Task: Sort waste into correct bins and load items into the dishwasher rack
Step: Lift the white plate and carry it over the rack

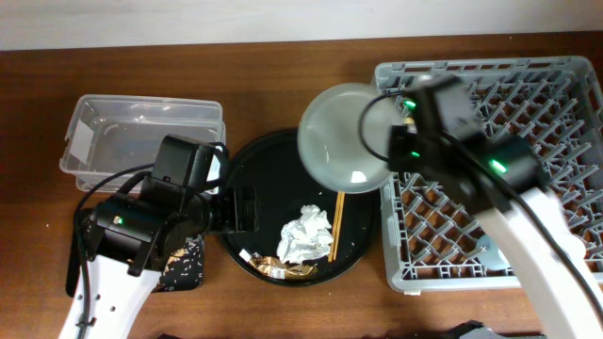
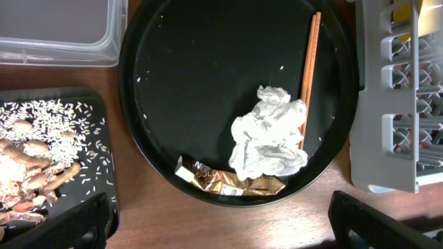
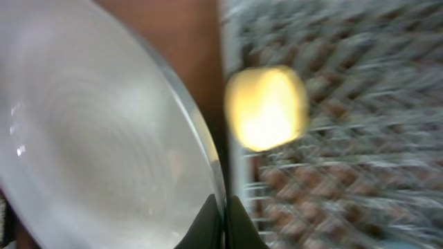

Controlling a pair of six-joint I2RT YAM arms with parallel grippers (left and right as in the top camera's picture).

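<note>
- Overhead: the right pincer (image 1: 391,153) is clamped on the right rim of the plate (image 1: 341,137). The plate is held off the table (image 1: 283,66), overlapping the upper right edge of the round black tray (image 1: 247,179) and the left wall of the dishwasher rack (image 1: 528,94).
- Overhead: on the round black tray lie a crumpled napkin (image 1: 305,235), a foil wrapper (image 1: 287,268) at the near rim, and two chopsticks (image 1: 335,226) side by side just right of the napkin.
- Overhead: the clear tub (image 1: 141,141) stands at upper left. The flat black tray (image 1: 184,268) lies below it, largely covered by the left arm (image 1: 141,226). The left pincer (image 1: 242,209) hangs over the round tray's left edge.
- Left wrist: the left pincer's fingers (image 2: 69,225) are spread wide at the two bottom corners and hold nothing. The napkin touches the chopsticks, and the wrapper lies against its lower side. The flat black tray carries rice grains and brownish food scraps (image 2: 34,173).
- Right wrist: the view is heavily blurred. The fingertips meet on the plate's rim at the bottom edge. A yellow shape (image 3: 266,107) shows over the rack (too smeared to identify).
</note>
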